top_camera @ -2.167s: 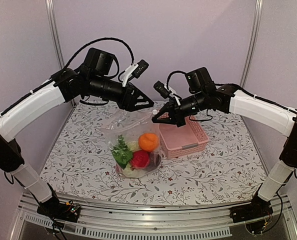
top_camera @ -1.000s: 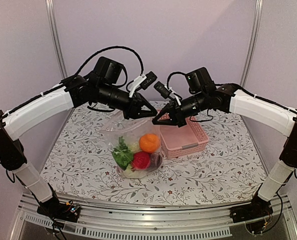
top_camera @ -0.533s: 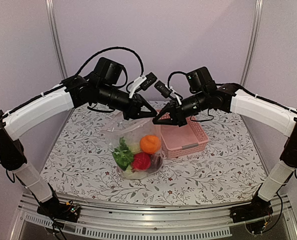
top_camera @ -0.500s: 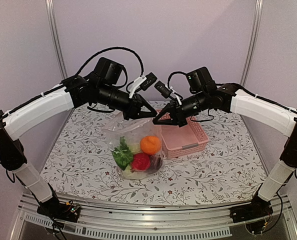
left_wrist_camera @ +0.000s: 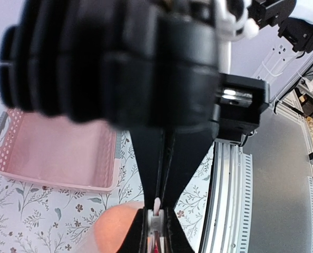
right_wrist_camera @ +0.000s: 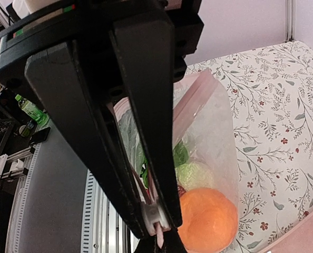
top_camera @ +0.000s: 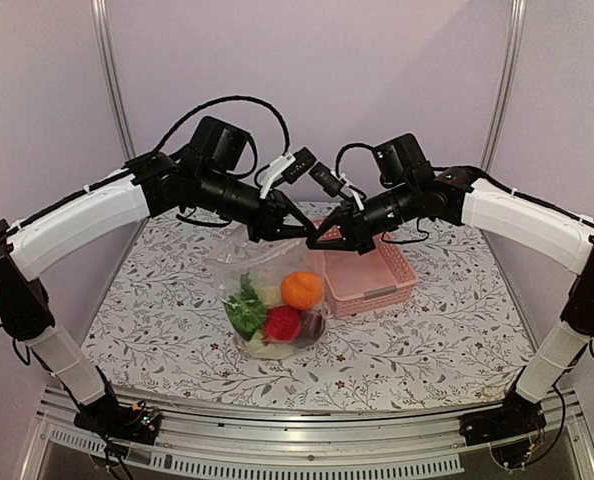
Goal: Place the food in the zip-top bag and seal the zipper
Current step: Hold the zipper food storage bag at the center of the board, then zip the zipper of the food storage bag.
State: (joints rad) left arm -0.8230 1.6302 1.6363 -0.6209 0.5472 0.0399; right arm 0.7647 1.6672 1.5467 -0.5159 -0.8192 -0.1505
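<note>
While the two arms meet over the table (top_camera: 447, 330), the left gripper (top_camera: 299, 231) and the right gripper (top_camera: 324, 237) stand tip to tip. Each one is closed tightly on the zipper (right_wrist_camera: 194, 101) at the top edge of the zip-top bag (top_camera: 265, 268). The bag hangs upright between them, its bottom above the table, just beside the pink basket (top_camera: 379, 287). The food is inside: an orange fruit (top_camera: 300, 289), a red fruit (top_camera: 282, 322) and a leafy green vegetable (top_camera: 244, 306).

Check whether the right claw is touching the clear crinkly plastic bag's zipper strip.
Touching. The right wrist view shows the right claw shut on the pink-tinted zipper strip of the clear plastic bag, with no gap.
</note>
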